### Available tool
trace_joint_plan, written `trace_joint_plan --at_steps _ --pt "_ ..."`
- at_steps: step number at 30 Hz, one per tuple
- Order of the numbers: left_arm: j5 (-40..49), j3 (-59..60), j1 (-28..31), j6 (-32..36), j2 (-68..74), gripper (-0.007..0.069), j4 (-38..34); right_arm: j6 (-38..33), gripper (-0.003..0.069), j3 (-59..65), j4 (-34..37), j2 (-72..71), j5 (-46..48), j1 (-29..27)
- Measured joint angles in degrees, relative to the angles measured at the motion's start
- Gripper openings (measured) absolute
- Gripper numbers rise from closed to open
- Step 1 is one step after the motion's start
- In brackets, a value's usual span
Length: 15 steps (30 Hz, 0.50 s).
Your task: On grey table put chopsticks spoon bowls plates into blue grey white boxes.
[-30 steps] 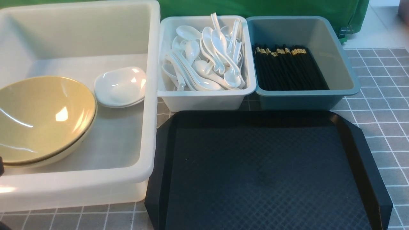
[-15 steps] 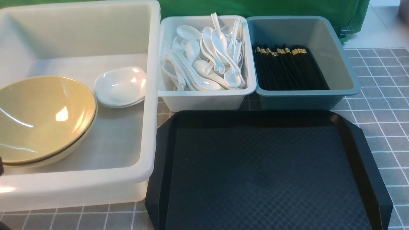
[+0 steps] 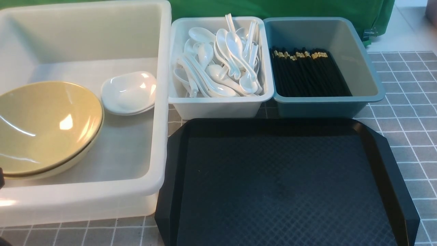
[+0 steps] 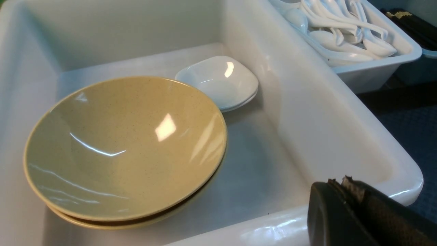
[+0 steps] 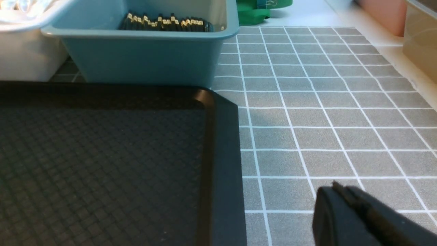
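Two stacked beige bowls [image 3: 44, 126] [image 4: 126, 147] and stacked small white plates [image 3: 129, 91] [image 4: 218, 80] lie in the large white box [image 3: 160, 102] [image 4: 327, 136]. Several white spoons [image 3: 222, 65] [image 4: 344, 30] fill the small white box [image 3: 218, 106]. Black chopsticks [image 3: 307, 73] [image 5: 164, 22] lie in the blue-grey box [image 3: 362, 68] [image 5: 143, 58]. My left gripper [image 4: 338, 182] is shut and empty at the large box's near rim. My right gripper [image 5: 336, 187] is shut and empty over the grey table [image 5: 324, 112] [image 3: 406, 102], beside the tray.
A black diamond-textured tray [image 3: 283, 184] [image 5: 102, 164] lies in front of the two small boxes with nothing on it. Green cloth [image 3: 273, 8] hangs behind the boxes. A tan bin [image 5: 421, 37] and a pink one stand off the table's far edge.
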Motion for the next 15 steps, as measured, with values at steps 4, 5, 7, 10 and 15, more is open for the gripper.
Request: trace_joint_plan --at_steps 4,5,7,10,15 --pt "0.0 0.0 0.0 0.0 0.0 -0.0010 0.0 0.0 0.0032 0.0 0.0 0.0 0.0 0.0" --pt "0.0 0.0 0.0 0.0 0.0 -0.0010 0.0 0.0 0.0033 0.0 0.0 0.0 0.0 0.0" --pt "0.1 0.0 0.0 0.0 0.0 -0.0010 0.0 0.0 0.0033 0.0 0.0 0.0 0.0 0.0" --pt "0.1 0.0 0.0 0.0 0.0 -0.0010 0.0 0.0 0.0033 0.0 0.0 0.0 0.0 0.0" --pt "-0.2 0.4 0.0 0.0 0.0 -0.0010 0.0 0.0 0.0034 0.0 0.0 0.0 0.0 0.0"
